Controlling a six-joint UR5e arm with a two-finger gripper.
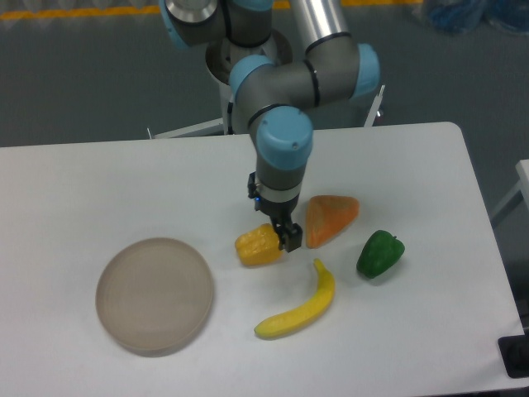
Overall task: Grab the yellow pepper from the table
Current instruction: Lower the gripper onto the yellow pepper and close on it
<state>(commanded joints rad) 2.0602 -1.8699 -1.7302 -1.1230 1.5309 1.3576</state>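
Tool (283, 235) at yellow pepper (256, 247) on table (430, 165), grip unclear.

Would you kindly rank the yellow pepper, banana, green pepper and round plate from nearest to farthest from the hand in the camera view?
From the hand:
1. Yellow pepper, right at the fingertips.
2. Banana, just below.
3. Green pepper, off to the image right.
4. Round plate, far image left.

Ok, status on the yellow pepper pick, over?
End effector at yellow pepper's right edge, grip unclear. Pepper on table. Orange wedge close on the right; banana just below.
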